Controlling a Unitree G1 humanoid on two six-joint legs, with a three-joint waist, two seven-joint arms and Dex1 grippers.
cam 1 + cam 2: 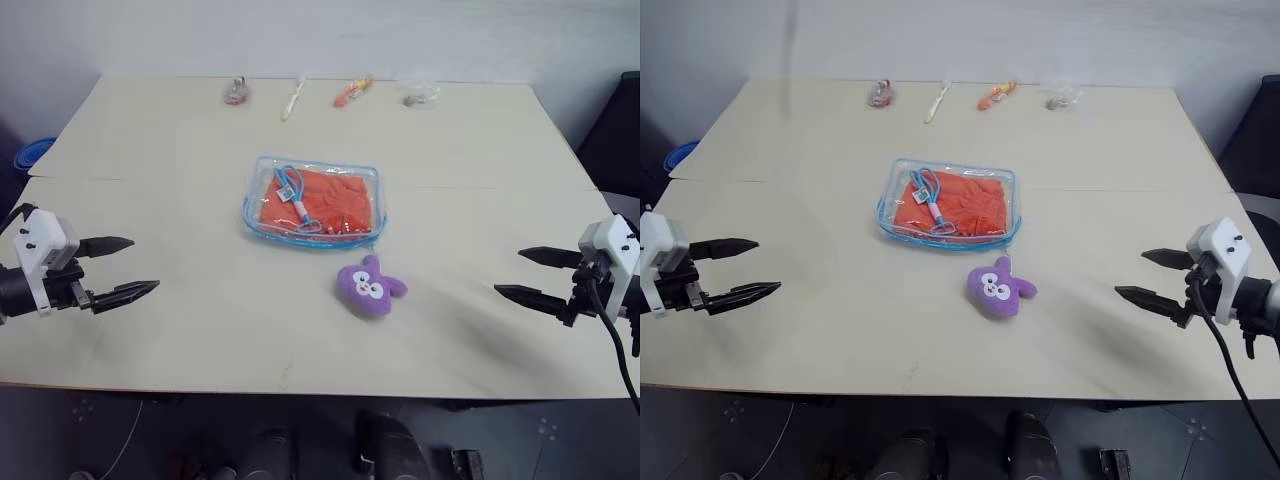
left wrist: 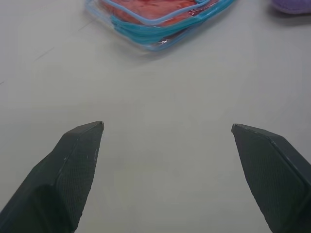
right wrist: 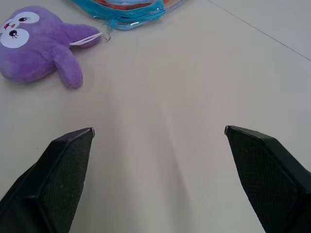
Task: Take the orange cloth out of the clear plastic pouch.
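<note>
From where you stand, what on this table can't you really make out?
- Four little items along the table's far edge: too small to identify in the eye views.
- Clear plastic pouch: cut off by the edge of the left wrist view.
- Whether the pouch's zipper is open: too fine to tell.
- Orange cloth: its folds blurred behind plastic and a blue cord.

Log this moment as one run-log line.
phase: before reach | orange cloth: inside clear plastic pouch | left gripper: open, empty | right gripper: open, empty | purple plush toy: beside pouch
</note>
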